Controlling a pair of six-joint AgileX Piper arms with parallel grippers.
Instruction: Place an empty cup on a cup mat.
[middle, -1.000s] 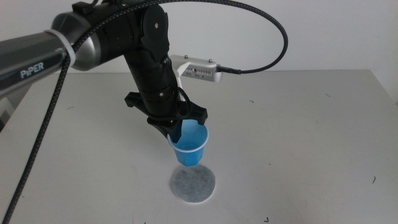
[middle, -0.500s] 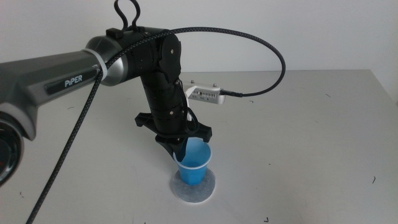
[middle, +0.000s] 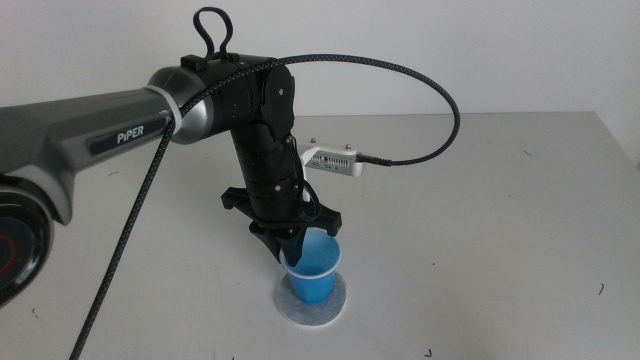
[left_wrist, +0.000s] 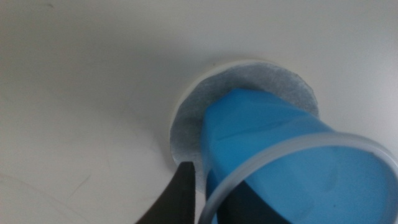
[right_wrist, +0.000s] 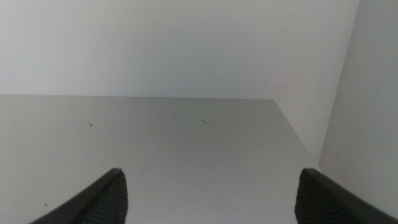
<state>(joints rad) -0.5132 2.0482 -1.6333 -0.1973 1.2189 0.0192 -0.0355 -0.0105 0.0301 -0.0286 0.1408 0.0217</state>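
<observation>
The blue paper cup stands upright over the round grey cup mat, its base at the mat's surface. My left gripper reaches down from the left and is opening around the cup's near-left rim, one jaw inside and one outside. In the left wrist view the cup covers much of the mat, and the gripper straddles the white rim. My right gripper is open and empty over bare table, out of the middle view.
The left arm's black cable loops over the table behind the cup. The white table's right edge meets a wall near the right gripper.
My left gripper has carried the cup down, from hanging above the mat to sitting over the mat.
</observation>
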